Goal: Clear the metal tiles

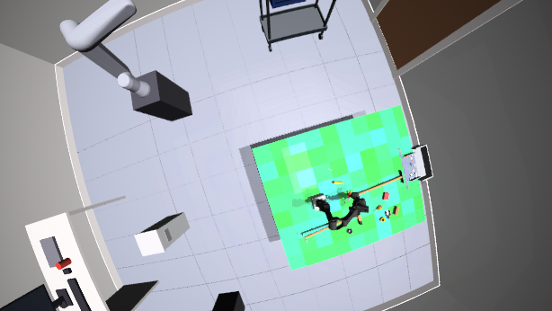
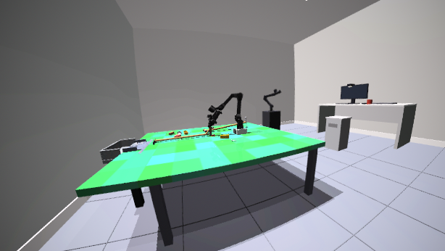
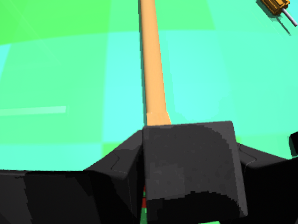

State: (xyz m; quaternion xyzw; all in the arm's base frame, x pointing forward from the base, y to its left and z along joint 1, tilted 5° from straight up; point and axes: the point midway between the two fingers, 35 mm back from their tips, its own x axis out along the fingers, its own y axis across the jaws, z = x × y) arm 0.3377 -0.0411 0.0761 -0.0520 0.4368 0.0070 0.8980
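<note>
My gripper (image 1: 354,195) (image 2: 211,134) (image 3: 166,135) is shut on the long scraper, low over the table. The scraper (image 1: 379,185) (image 2: 181,137) (image 3: 154,70) has a long orange shaft that runs away from the fingers, with a dark block at the grip. Its dark head (image 1: 401,176) (image 2: 154,141) is beside the near edge of the steel plate. The bench plate (image 2: 145,144) is pale, at the table's far edge, with several small tiles on it, too small to count. The catch box (image 1: 423,163) (image 2: 113,150) is open-topped, beyond the plate; its contents are unclear.
A second long orange-shafted tool (image 1: 316,233) lies near the arm base. A yellow block (image 1: 337,182) (image 2: 225,136) lies to one side of the arm. A red block (image 1: 386,196) and several small objects lie on the other side of the scraper. A yellow-handled tool (image 3: 275,6) shows in the wrist view.
</note>
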